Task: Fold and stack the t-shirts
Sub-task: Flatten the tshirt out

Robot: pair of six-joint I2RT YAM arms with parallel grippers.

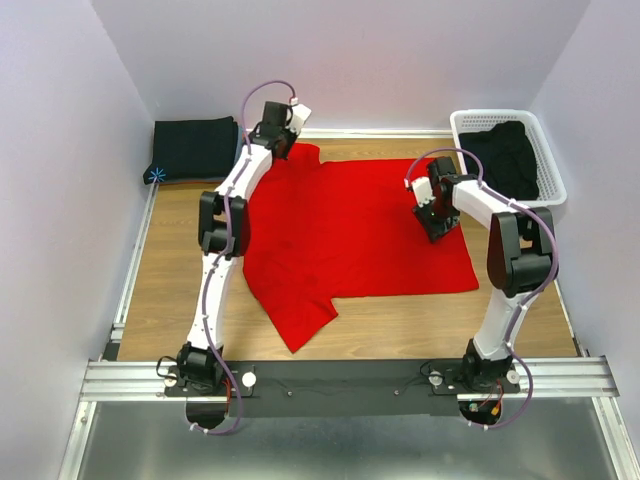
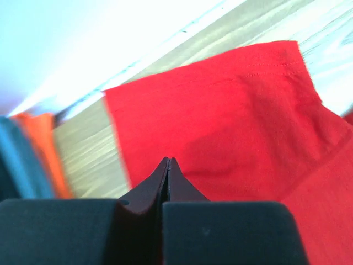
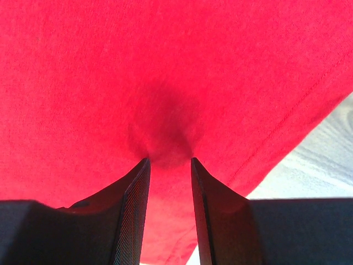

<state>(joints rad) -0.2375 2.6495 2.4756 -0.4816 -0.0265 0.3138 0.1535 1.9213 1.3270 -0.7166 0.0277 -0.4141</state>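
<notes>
On the right gripper [image 3: 169, 161] the jaws are narrow with a small gap, tips just above the red shirt [image 1: 360, 235]. The cloth lies in soft shadow just ahead of them. The hem [image 3: 298, 105] runs just to its right, bare table past that.

On the left gripper [image 2: 168, 161] the jaws are closed together, tips at the far sleeve [image 2: 220, 110]. No cloth is pinched.

The red shirt lies flat between the two grippers, long axis running from left gripper across to right, hem end nearer the right.

Judgement: the fold needs both ends held, and the right grip is not yet closed.

Outward of the left gripper is a folded black shirt [image 1: 195, 148]. Outward of the right gripper is the basket [image 1: 488, 113], with black shirts [image 1: 505, 158] heaped inside.
</notes>
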